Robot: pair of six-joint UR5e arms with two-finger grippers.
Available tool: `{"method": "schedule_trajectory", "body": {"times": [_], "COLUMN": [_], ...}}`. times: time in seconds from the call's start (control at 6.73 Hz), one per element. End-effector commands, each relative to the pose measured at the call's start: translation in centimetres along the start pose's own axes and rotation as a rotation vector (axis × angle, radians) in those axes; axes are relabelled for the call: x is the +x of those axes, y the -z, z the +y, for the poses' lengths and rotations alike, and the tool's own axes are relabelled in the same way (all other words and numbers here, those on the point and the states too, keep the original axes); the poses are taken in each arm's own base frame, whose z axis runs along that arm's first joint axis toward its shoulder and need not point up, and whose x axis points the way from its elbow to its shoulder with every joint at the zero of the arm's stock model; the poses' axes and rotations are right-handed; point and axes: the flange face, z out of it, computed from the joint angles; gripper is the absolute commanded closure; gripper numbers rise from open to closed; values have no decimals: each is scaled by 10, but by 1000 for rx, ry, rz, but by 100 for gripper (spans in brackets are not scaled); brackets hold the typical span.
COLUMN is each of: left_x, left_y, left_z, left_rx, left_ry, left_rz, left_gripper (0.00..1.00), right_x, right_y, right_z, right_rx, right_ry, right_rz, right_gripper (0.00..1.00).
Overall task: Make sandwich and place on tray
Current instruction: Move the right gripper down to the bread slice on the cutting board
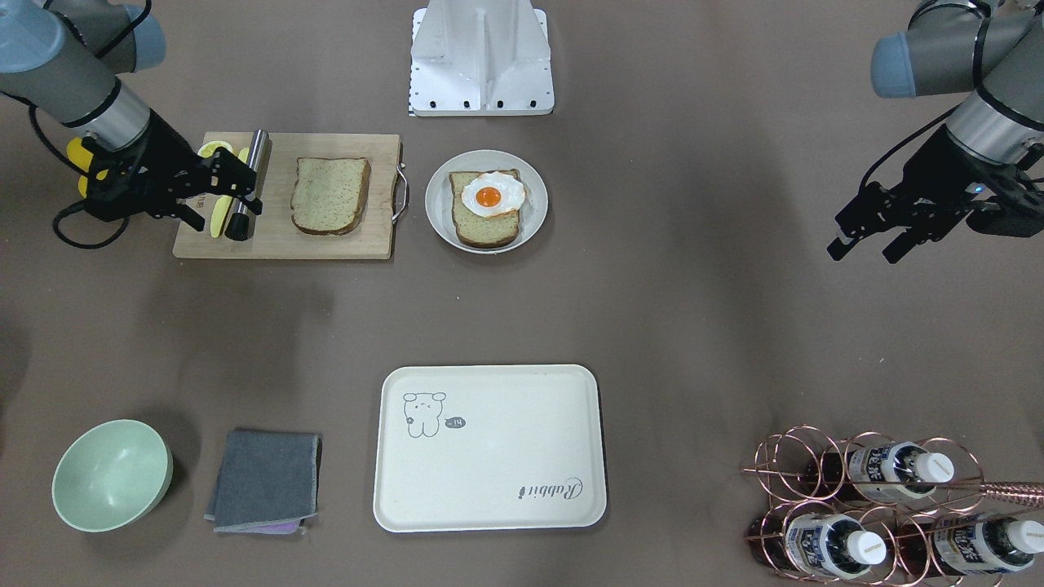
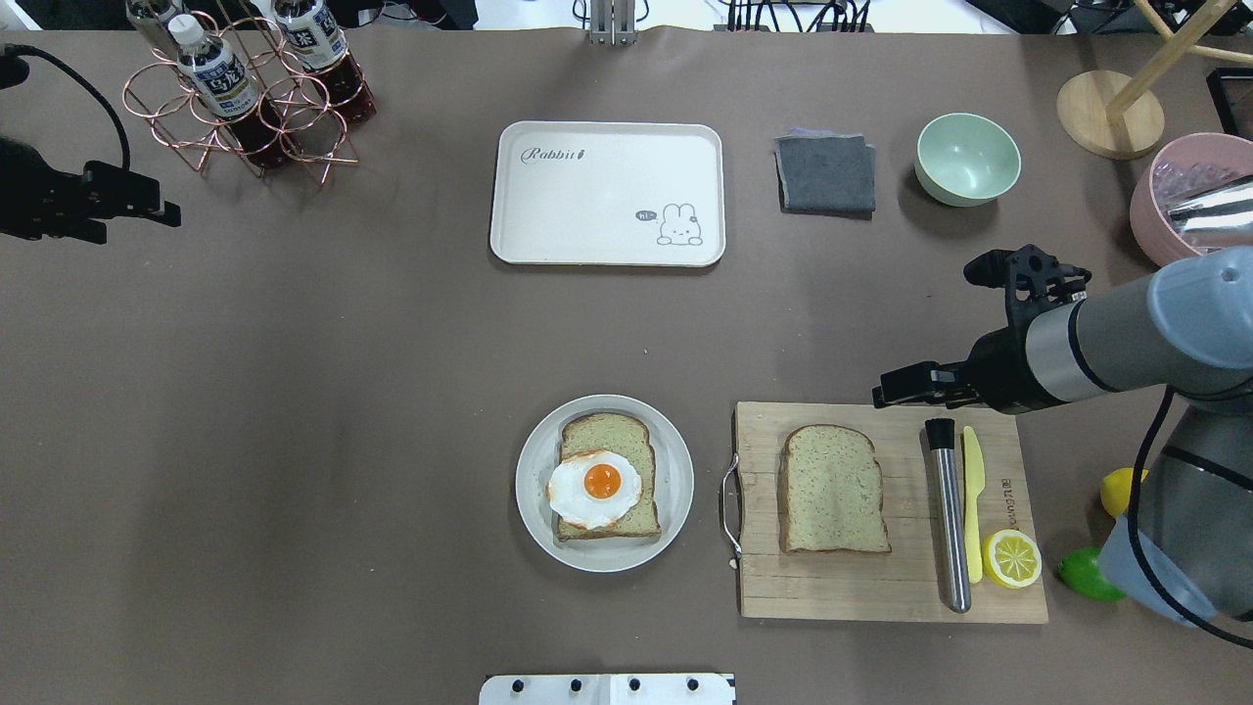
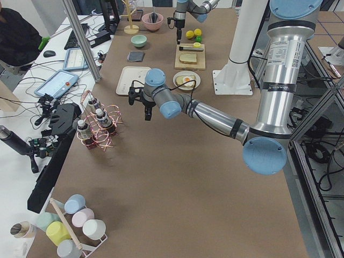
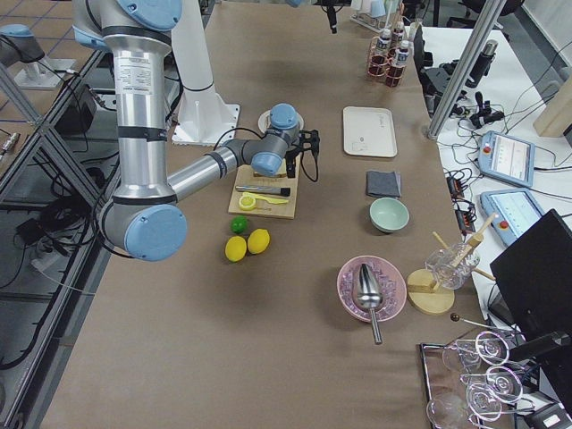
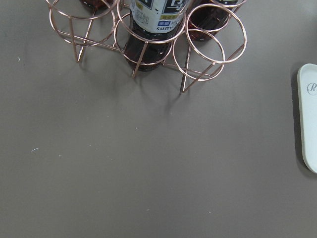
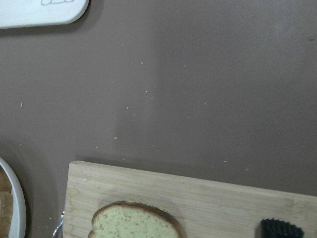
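- plate (image 2: 675,490) holds one slice (image 2: 617,441) topped with egg (image 2: 594,487)
- second slice (image 2: 834,488) lies on board (image 2: 881,587)
- left gripper (image 1: 860,249) and right gripper (image 1: 227,208): fingers wide apart, gripping nothing

A bread slice (image 2: 834,490) lies on the cutting board (image 2: 842,587). Left of it, a plate (image 2: 533,480) holds a second slice (image 2: 607,436) with an egg (image 2: 594,487) on top. The tray (image 2: 587,211) sits beyond the plate, well apart.

Brown table (image 2: 294,392): tray (image 2: 607,157), plate (image 2: 675,460), cutting board (image 2: 832,587), bowl (image 2: 967,159), cloth (image 2: 825,174).
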Motion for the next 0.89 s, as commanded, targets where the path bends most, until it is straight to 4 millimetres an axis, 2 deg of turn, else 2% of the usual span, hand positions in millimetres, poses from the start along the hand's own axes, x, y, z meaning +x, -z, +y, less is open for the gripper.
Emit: {"method": "schedule_trajectory", "body": {"times": [0.0,0.3,0.45,0.74], "left_x": [3,3,2,1], "left_y": [0,-1,-1,0], "left_z": [0,-1,-1,0], "left_rx": [1,0,1,1], "left_ry": [-1,0,2,2], "left_rz": [3,2,1,1], "left_gripper": [2,3,3,3], "right_x": [-13,-25,-26,-20], "right_y": [-25,-45,-51,-60], "right_z": [31,56,66,80], "right_rx": [-9,-27,-33,-41], "right_ry": [4,-27,-17,-6], "right_rz": [23,37,46,71], "right_gripper": [0,4,26,26]}}
